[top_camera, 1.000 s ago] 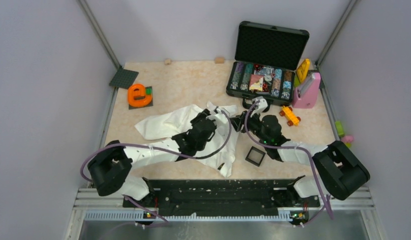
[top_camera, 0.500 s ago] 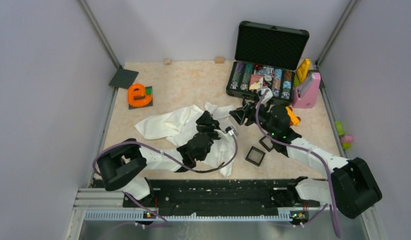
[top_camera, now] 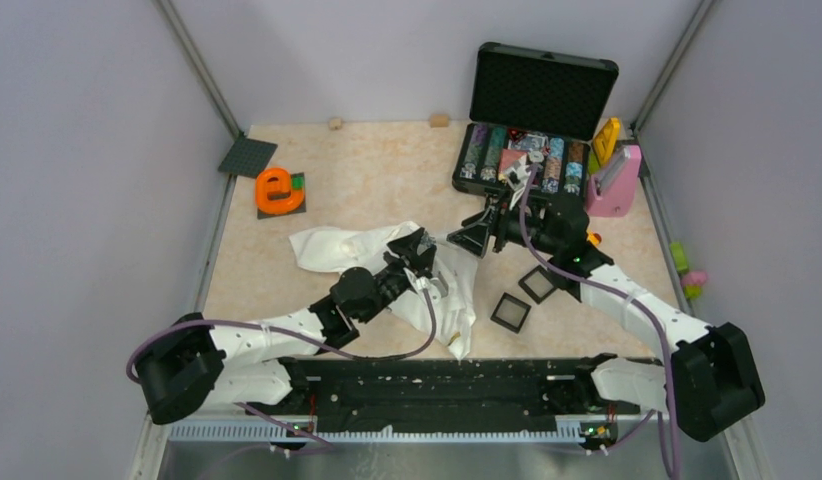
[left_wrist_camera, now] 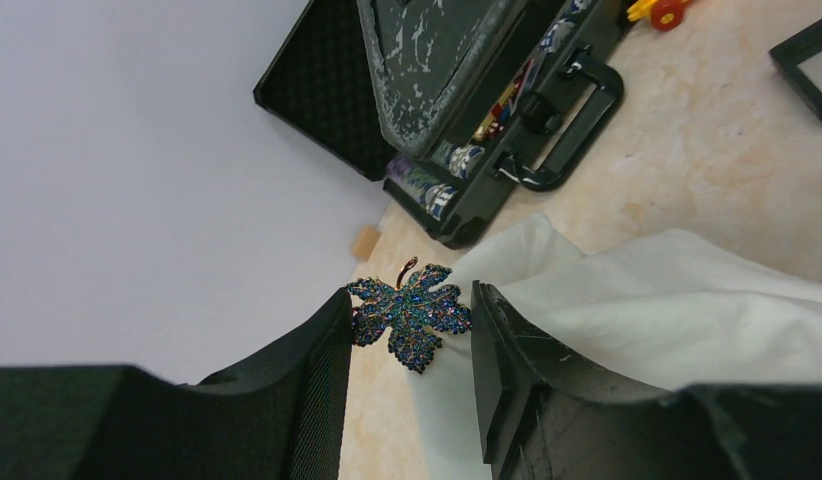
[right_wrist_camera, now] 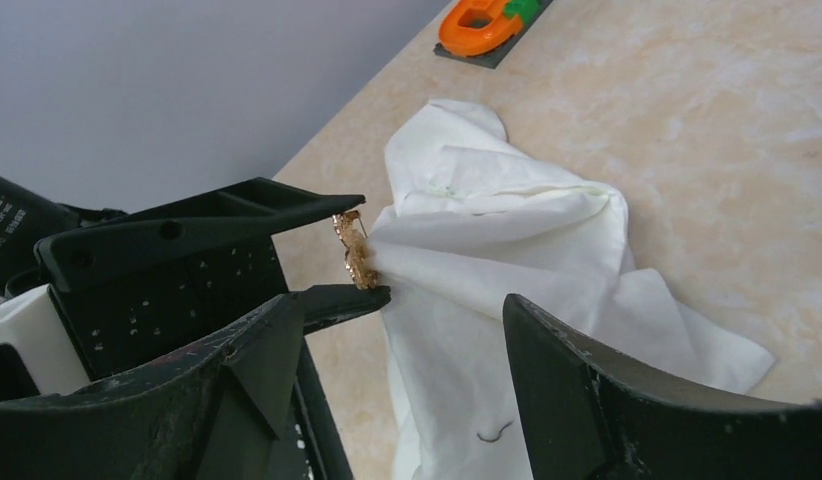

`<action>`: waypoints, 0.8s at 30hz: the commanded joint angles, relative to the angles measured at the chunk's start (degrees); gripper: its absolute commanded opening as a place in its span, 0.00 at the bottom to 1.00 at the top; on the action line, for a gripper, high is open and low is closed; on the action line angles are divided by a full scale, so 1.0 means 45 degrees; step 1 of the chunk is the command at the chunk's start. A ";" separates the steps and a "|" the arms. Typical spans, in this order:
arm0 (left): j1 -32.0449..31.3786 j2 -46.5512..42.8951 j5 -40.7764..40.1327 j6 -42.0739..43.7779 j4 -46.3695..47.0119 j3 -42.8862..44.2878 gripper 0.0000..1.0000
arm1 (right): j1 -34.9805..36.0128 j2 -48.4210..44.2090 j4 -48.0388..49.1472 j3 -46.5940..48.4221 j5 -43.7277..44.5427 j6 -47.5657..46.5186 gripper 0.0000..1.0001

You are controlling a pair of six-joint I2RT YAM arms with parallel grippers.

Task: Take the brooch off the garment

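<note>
The beige marbled table (top_camera: 377,180) carries the crumpled white garment (top_camera: 332,245) near its middle. An open black case (top_camera: 543,90) stands at the far right, with a pink holder (top_camera: 615,185) just beside it. Two small black boxes (top_camera: 510,312) lie nearer. An orange toy (top_camera: 277,189) lies at the left.

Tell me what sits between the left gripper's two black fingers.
A blue jewelled leaf-shaped brooch, pinched there, touching the white cloth garment; the left wrist view shows it.
</note>
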 commanded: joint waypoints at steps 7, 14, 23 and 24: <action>0.0229 -0.0812 0.2878 -0.0930 -0.0065 -0.0115 0.00 | 0.0151 0.0793 -0.0190 0.1059 -0.2713 -0.0372 0.66; 0.0229 -0.0834 0.3490 -0.0936 -0.0736 0.0142 0.00 | 0.0921 0.1019 -0.1198 0.1594 -0.2064 -0.1452 0.56; 0.0229 -0.0595 0.3200 -0.0850 -0.0745 0.0295 0.00 | 0.1423 0.1359 -0.2049 0.1840 -0.1356 -0.2074 0.44; 0.0229 -0.0561 0.3182 -0.0817 -0.0719 0.0283 0.00 | 0.1451 0.1406 -0.2090 0.1826 -0.1350 -0.2104 0.44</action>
